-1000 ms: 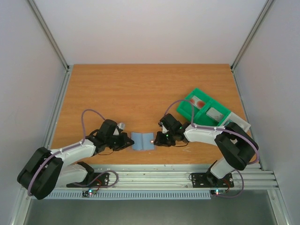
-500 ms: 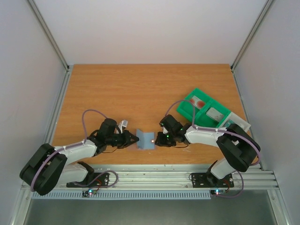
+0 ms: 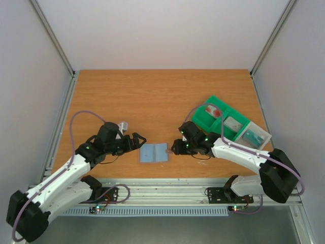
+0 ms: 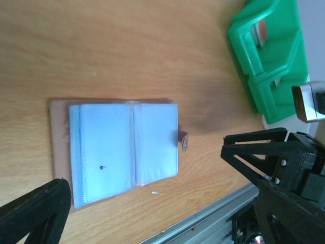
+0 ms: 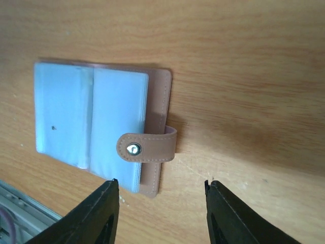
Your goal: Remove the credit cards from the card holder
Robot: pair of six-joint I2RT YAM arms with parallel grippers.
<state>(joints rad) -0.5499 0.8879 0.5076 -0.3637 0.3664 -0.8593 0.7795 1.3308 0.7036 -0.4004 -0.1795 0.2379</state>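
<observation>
Near the front edge of the counter (image 3: 152, 96), between the two arms, the card holder (image 3: 154, 152) lay spread open and flat, its snap tab (image 5: 145, 148) on the side nearest the right pincer (image 3: 175, 148). Both pincers were released: the right one hovered just beside the tab and the left pincer (image 3: 139, 141) stood a little apart on the other side, neither touching the holder. Its pale sleeves showed no card that I could make out, while a white card with a red mark (image 3: 214, 111) sat in the green tray (image 3: 199, 119) behind. The step looked like checking the pockets; the next move would call for fetching a card from the green tray.
</observation>
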